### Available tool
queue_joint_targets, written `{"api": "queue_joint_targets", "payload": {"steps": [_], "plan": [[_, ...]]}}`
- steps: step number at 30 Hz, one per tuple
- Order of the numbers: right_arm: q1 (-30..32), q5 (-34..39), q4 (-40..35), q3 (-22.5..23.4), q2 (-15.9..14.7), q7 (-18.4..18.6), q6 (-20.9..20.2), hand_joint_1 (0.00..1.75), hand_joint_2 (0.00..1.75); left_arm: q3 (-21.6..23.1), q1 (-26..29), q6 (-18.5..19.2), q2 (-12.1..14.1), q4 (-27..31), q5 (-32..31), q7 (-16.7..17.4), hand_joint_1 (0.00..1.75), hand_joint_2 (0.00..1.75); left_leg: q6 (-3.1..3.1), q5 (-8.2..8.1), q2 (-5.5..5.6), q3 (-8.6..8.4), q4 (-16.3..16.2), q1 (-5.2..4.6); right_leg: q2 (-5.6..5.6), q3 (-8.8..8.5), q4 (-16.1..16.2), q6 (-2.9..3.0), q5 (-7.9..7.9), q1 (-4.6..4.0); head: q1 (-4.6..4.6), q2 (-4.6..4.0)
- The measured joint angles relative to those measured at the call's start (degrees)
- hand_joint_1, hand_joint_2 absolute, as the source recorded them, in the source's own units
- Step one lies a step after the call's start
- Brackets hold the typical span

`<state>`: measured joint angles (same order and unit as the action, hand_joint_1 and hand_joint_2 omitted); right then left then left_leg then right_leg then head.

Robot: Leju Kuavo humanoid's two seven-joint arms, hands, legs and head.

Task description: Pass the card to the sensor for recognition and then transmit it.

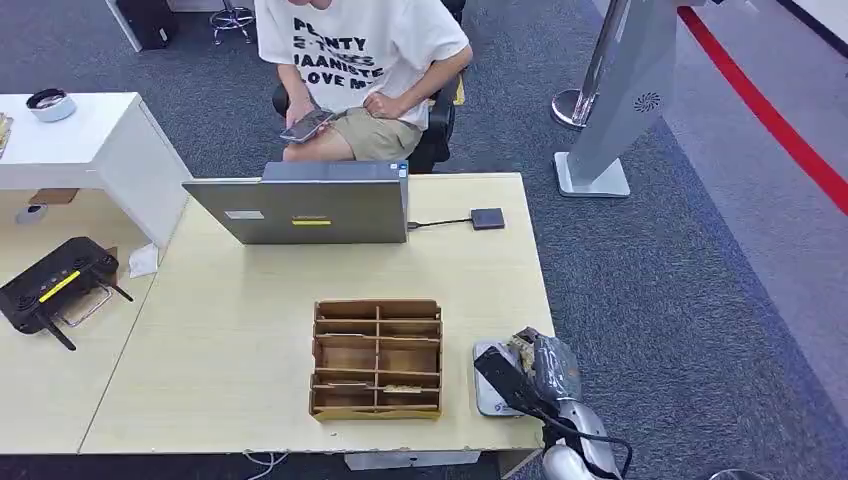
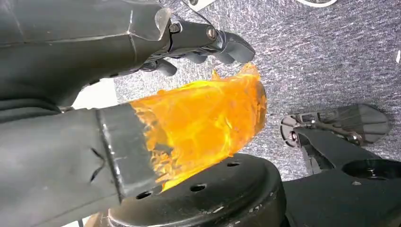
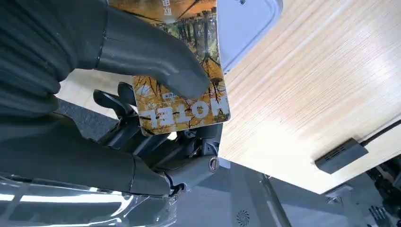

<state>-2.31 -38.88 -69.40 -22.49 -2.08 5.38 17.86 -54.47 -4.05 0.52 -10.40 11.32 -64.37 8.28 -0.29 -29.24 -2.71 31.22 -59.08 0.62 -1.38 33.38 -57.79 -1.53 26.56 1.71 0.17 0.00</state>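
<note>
My right hand (image 1: 535, 368) hovers at the table's front right corner, just over a flat white sensor pad (image 1: 486, 402). In the right wrist view the thumb presses a card (image 3: 187, 111), printed with autumn trees and the word HOTEL, against the fingers (image 3: 142, 137) beneath it. The card is held above the edge of the sensor pad (image 3: 246, 23). My left hand (image 2: 208, 80) hangs over the carpet with nothing in it. Its orange-wrapped thumb stands apart from the dark fingers (image 2: 222, 45).
A wooden card organiser (image 1: 377, 358) stands left of the sensor. Behind it are a laptop (image 1: 310, 208) and a small dark hub (image 1: 487, 218) on a cable. A person (image 1: 360, 60) sits behind the table (image 1: 230, 340), holding a phone. A black remote controller lies on the left table.
</note>
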Motion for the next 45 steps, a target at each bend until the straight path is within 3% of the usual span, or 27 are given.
{"api": "queue_joint_targets", "payload": {"steps": [38, 42, 45], "plan": [[0.04, -0.09, -0.15, -0.02, 0.0, -0.42, 1.49, 1.75, 1.75, -0.07, -0.01, -0.02, 0.02, 0.0, -0.07, -0.26, 0.0, 0.0, 0.0, 0.0, 0.0, 0.0, 0.0, 0.0, 0.0, 0.0, 0.0, 0.0, 0.0, 0.0, 0.0, 0.0], [2.08, 3.11, -1.91, 0.88, 0.72, -5.71, 8.67, 1.75, 1.75, -0.39, -0.01, -0.35, 0.0, 0.0, 0.02, -0.37, 0.0, 0.0, 0.02, 0.0, 0.11, 0.14, 0.0, -0.01, -0.13, 0.07, 0.0, 0.0, 0.0, 0.01, 0.0, 0.0], [5.03, 8.88, -7.83, 3.46, 2.82, -15.49, 17.82, 1.75, 1.75, -0.46, 0.05, -0.83, -0.04, 0.0, -0.11, -0.59, 0.0, 0.0, 0.01, 0.0, 0.08, 0.26, 0.0, -0.01, -0.07, 0.22, -0.01, 0.0, 0.0, 0.01, 0.0, 0.0]]}}
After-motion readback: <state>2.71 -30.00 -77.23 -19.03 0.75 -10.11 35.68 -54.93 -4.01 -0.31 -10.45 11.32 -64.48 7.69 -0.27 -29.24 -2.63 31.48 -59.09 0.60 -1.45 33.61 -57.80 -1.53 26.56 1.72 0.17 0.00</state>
